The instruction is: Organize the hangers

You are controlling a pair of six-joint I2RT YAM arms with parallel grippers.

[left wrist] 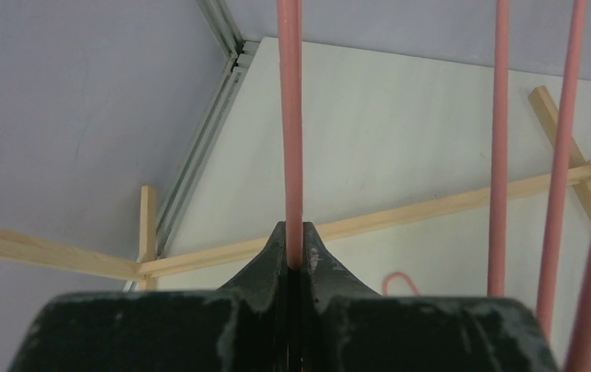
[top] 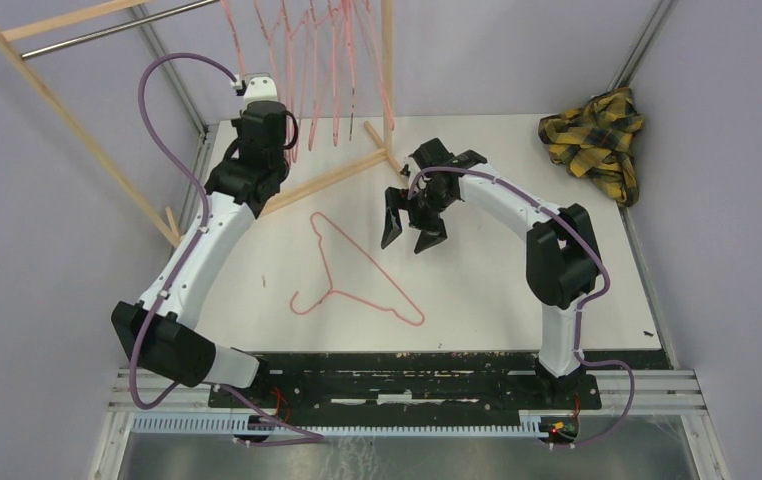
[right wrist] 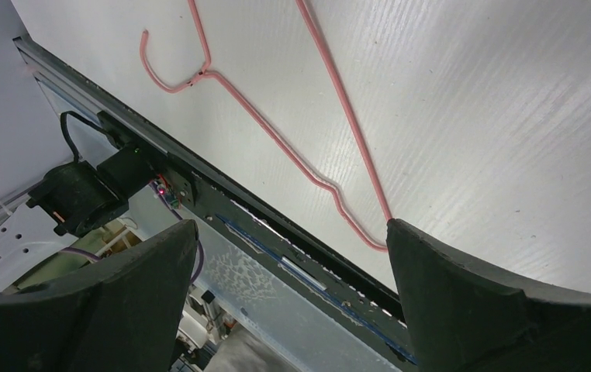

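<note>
1. Table (top: pixel 477 300): your work surface. It carries the rack in the far left corner and one hanger lying flat in the middle.
2. Rack (top: pixel 332 180): a wooden frame with a metal bar, its base strut resting on the table. I judge it to be where the hangers belong, which explains your left arm's high reach.
3. Cloth (top: pixel 592 140): bunched in the far right corner, well apart from both arms. It plays no part here.
4. Hanging hangers (top: pixel 337 80): a row of pink wires hanging upright inside the rack frame. Their hooks run off the top of the overhead view, so I cannot confirm that they sit on the bar.
5. Held hanger (left wrist: pixel 290 116): one upright wire at the left end of that row. Its hook is out of view.
6. Loose hanger (top: pixel 332 290): flat on the table between your arms, hook toward the near left. By my reading it is the one outstanding item.
7. Left claw (left wrist: pixel 292 232): pressed together on the held hanger's wire. I judge this grip keeps the wire upright for seating or spacing it.
8. Right claw (top: pixel 409 230): spread with nothing between the fingers, angled down near the loose hanger but apart from it. It is well placed for that pickup.
</note>
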